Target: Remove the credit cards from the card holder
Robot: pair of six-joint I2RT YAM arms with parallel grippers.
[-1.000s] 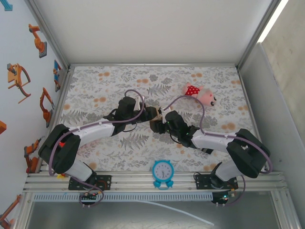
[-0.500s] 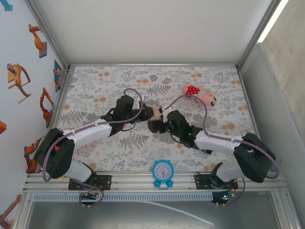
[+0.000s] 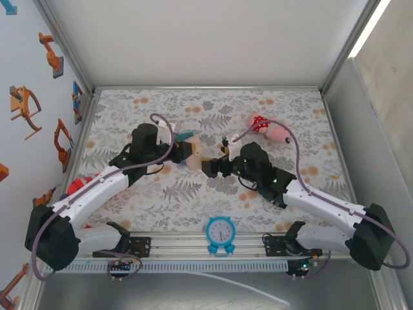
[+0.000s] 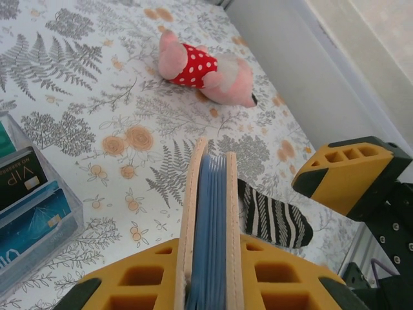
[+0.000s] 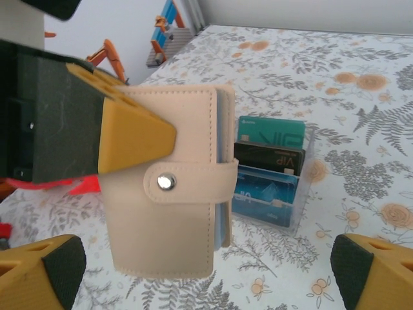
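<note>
Left arm has swung out to the left of the clock (image 3: 221, 234), taking the card holder (image 5: 169, 194) a little that way. Over the same stretch the right claw (image 5: 206, 276) went from part-closed to wide.

- Left claw (image 4: 208, 274): pinching the holder, one pad on each cover at the spine side. Holder is on edge, off the table, beyond the clock and slightly left.
- Right claw: spread, empty, facing the holder's snap face, just beyond the clock.
- Snap strap (image 5: 187, 182): fastened, so I can't see what's inside.
- Teal, black and blue credit cards (image 5: 268, 169) sit upright in a clear stand (image 5: 301, 214) on the table, farther beyond the clock than the holder.

Handling guess: the holder is light with soft covers and will twist if yanked. Keep the spine grip and take the strap's free end to pop the snap. Cards are thin, stiff and slick, so pinch an exposed edge and pull straight.
</note>
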